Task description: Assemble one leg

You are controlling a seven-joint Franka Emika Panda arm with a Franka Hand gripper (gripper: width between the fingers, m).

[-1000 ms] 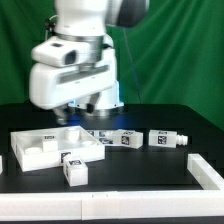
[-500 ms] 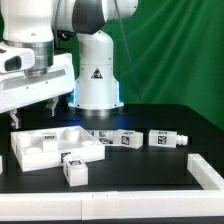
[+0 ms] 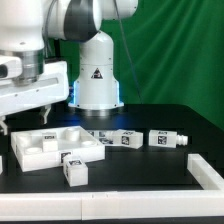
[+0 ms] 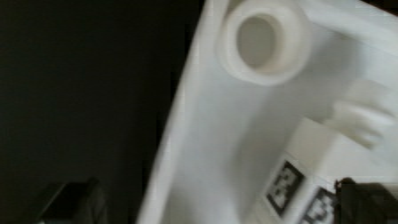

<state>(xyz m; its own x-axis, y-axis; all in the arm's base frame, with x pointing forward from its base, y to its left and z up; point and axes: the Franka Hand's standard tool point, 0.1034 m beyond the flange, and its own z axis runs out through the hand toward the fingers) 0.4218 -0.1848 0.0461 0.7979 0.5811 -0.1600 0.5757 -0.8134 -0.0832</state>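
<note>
Green curtain (image 3: pixel 180 50) backs a black tabletop (image 3: pixel 140 185). The exterior view is evenly lit.

1. Panda arm (image 3: pixel 95 70). One second ago its wrist hung low over the middle of the parts. Half a second ago it had swung toward the exterior view's left. It is now on that side and slightly lower, above the left end of the panel.

2. White panel (image 3: pixel 45 148). It lies flat, and its position is unchanged across all three moments. The wrist view shows one raised round socket (image 4: pixel 267 45), which is empty.

3. Tool (image 3: pixel 28 120). It is spread and carries nothing. The wrist view agrees: dark fingertips (image 4: pixel 71 205) sit at either side with only the panel beneath.

4. Legs. None has been displaced.
- The front leg (image 3: pixel 75 168) lies just beside the panel's front edge.
- The rear leg (image 3: pixel 101 134) lies at the panel's far corner.
- The middle leg (image 3: pixel 124 139) lies next to the rear leg.
- The outer leg (image 3: pixel 165 139) lies apart, toward the exterior view's right.
- The wrist view shows a tagged block on the panel.

Finding: the sweep was a repositioning with no pickup. No leg is held or seated, so I judge the assembly not yet begun. A descent onto one leg is still required.
</note>
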